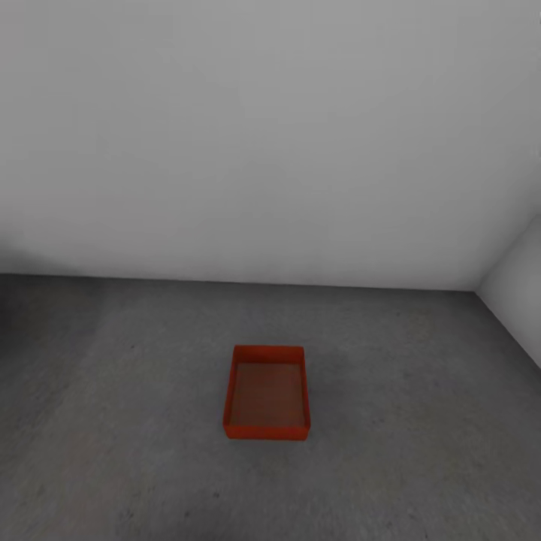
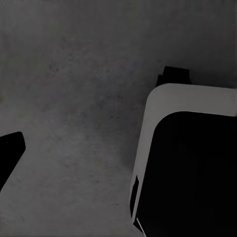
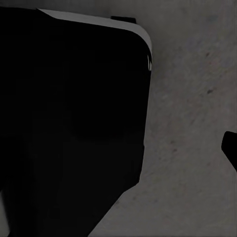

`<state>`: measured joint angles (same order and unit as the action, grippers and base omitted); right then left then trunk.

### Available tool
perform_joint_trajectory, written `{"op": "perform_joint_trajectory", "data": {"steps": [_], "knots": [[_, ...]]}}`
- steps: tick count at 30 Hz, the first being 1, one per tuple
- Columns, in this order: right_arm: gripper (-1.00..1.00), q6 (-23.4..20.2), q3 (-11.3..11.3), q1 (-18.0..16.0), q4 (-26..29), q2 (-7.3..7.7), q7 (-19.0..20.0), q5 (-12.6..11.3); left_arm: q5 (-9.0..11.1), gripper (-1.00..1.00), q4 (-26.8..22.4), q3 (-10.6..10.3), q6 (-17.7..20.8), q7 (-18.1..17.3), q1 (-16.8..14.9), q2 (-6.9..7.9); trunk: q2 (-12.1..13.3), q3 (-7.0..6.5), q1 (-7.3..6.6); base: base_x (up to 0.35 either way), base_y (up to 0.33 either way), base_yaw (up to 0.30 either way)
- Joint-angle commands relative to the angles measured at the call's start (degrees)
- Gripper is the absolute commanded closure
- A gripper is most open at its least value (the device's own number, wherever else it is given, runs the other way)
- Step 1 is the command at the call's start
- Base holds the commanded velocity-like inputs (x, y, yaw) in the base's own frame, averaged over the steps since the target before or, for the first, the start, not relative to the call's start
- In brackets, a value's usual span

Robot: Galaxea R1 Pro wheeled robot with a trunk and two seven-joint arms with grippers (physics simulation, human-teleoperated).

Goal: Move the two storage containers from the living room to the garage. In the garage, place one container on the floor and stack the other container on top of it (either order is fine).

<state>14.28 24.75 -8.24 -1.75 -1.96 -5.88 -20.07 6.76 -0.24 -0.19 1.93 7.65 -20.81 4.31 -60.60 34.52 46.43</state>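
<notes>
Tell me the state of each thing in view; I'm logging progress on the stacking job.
Container: upright on the floor, open-topped, empty, nothing stacked on it, apart from the walls.
Floor: grey concrete, bearing one container.
Left tool: one dark fingertip over the floor; open or shut cannot be told.
Right tool: one dark fingertip over the floor; open or shut cannot be told.
</notes>
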Motion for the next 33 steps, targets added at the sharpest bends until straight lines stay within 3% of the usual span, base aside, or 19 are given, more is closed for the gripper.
{"op": "perform_joint_trajectory", "data": {"steps": [1,33], "knots": [[-1.0,0.29,0.48,-0.07,-0.19,-0.05,-0.1,-0.42,0.54,-1.0,-0.03,-0.07,0.18,0.08,-0.02,0.0,-0.03,-0.05,0.0,0.0,0.0,0.0],[-1.0,0.22,0.56,-0.04,-0.19,-0.23,-0.1,-0.15,0.54,-1.0,-0.03,-0.07,0.18,0.08,-0.02,0.0,-0.03,-3.0,0.0,0.0,0.0,0.0]]}}
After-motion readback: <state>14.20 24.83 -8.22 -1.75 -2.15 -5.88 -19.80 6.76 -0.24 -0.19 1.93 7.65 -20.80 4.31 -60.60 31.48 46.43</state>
